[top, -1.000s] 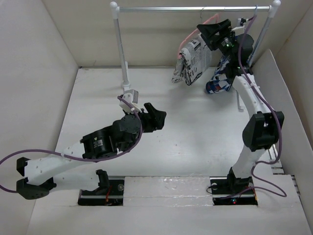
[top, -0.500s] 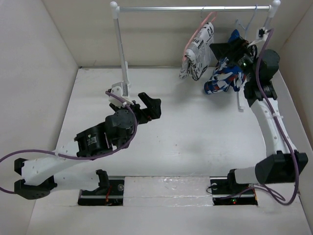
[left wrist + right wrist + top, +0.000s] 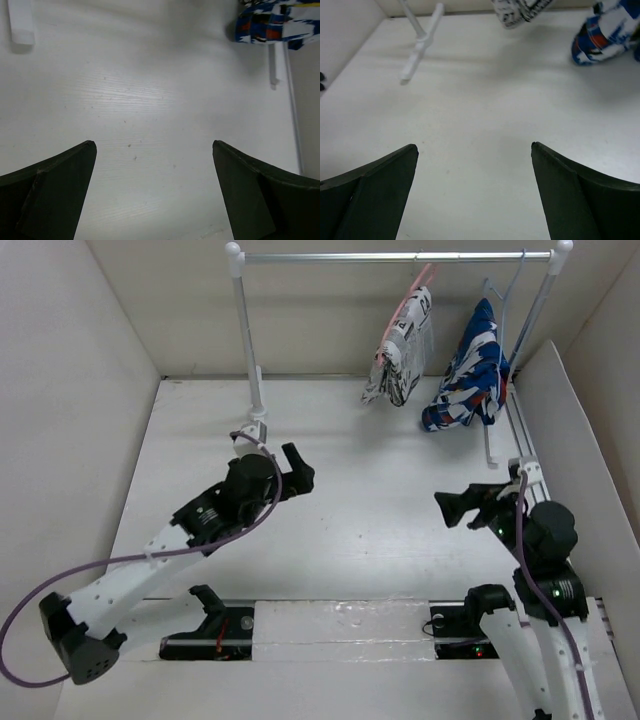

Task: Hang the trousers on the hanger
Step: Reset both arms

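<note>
Back rail (image 3: 330,257) carries hanger (image 3: 411,297), seen only overhead.

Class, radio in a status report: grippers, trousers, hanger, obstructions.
Left gripper open, empty; right gripper open, empty. Trousers draped on hanger, hung on rail. Blue patterned garment alongside; nothing blocking.

My left tool (image 3: 153,146) and right tool (image 3: 473,146) both have matt black plastic fingers (image 3: 50,195), faintly grainy. Beneath them the worktop (image 3: 150,95) is white and matt, with fine wood-like grain lines. Far ahead of the right tool, the trousers (image 3: 403,360) are soft printed cloth on the smooth pink hanger (image 3: 410,300). The rail (image 3: 380,257) above them looks like shiny metal.
</note>
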